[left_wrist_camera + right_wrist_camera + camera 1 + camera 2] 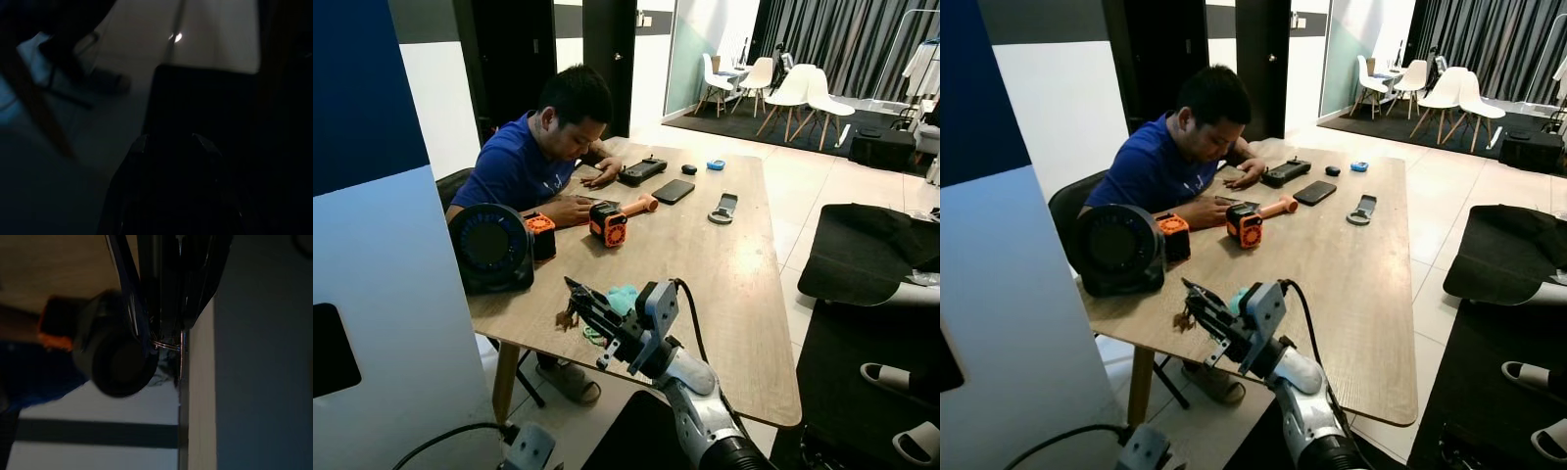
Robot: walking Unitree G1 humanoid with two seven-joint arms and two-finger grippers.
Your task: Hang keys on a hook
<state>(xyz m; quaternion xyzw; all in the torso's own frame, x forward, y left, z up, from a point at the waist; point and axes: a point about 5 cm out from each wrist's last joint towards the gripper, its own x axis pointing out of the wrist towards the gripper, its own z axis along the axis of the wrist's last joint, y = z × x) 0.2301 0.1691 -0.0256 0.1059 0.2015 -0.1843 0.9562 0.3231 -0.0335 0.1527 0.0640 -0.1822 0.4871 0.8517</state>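
- At the near edge of the wooden table (724,264), the right gripper (1197,300) holds the keys (1181,318) off the surface, fingers pinched on the ring; the bunch dangles below.
- Keep that pinch firm while you turn toward the blue-and-white panel (382,294), presumably where the hook is (none is visible).
- Swing slowly so the keys do not sway.
- The left gripper (171,186) is moving in shade; its finger state cannot be told.
- Count: one key bunch, one round black fan (491,248), one seated person (533,157), two orange tools (612,220).
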